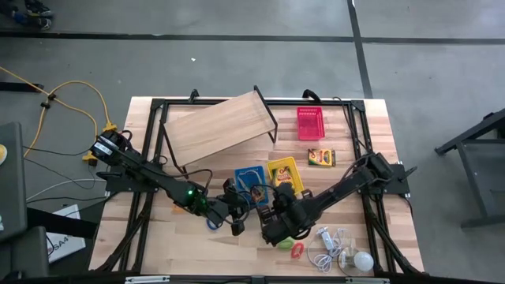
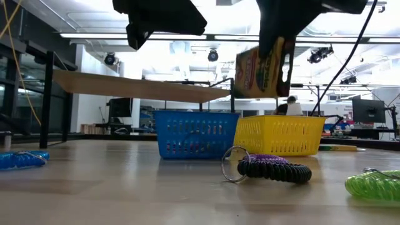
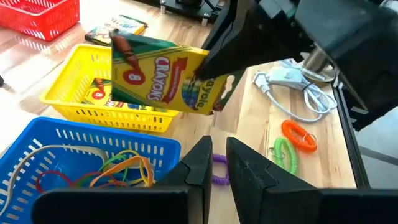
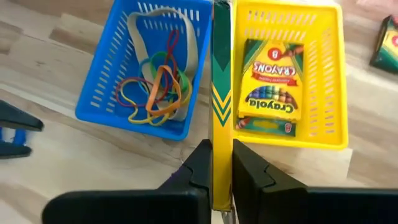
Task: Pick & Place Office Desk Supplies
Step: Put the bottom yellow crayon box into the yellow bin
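Yellow crayon box point(image 4: 221, 99) | clamped by right gripper point(image 4: 221, 163); above yellow basket point(image 4: 336, 74)

- You see a yellow crayon box point(image 4: 221, 106) with green chevrons along its edge, clamped in the dark right pincer point(image 4: 221, 163).
- At its 9 o'clock, your blue basket point(image 4: 144, 62) holds tan, red, orange and green rubber bands point(image 4: 158, 87).
- At its 3 o'clock, your yellow basket point(image 4: 329, 74) holds another yellow-and-green crayon box point(image 4: 270, 81).
- One more crayon box sits at 2 o'clock.
- The tabletop point(image 1: 158, 244) is pale wood.
- The left pincer point(image 3: 214, 168) is black.
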Motion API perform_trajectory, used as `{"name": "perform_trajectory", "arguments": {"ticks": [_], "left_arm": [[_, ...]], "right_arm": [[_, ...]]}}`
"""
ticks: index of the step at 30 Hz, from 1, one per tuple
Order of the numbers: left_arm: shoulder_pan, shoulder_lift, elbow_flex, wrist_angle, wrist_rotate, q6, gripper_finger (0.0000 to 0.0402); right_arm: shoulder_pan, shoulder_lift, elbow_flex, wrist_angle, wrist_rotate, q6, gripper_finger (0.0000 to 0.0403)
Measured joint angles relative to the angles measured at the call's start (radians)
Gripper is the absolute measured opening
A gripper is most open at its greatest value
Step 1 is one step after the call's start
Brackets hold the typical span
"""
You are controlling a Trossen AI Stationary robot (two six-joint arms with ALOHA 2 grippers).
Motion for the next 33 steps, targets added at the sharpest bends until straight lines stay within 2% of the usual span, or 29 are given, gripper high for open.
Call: {"name": "perform_trajectory", "arguments": {"ticks": [13,22,33], "left_arm": [[0.0,0.0,0.0,0.029,0.0,0.0,0.0045],[0.0,0.0,0.0,0.033,0.0,0.0,0.0045],[0.0,0.0,0.0,0.033,0.0,0.0,0.0045]], "right_arm": [[-0.02,-0.005,0.0,-0.081,0.003,-0.005,0.0023],[-0.102,-0.005,0.0,-0.166,-0.032,-0.054,0.0023],[-0.18,-0.005,0.0,-0.175,-0.042,-0.13,0.0023]]}}
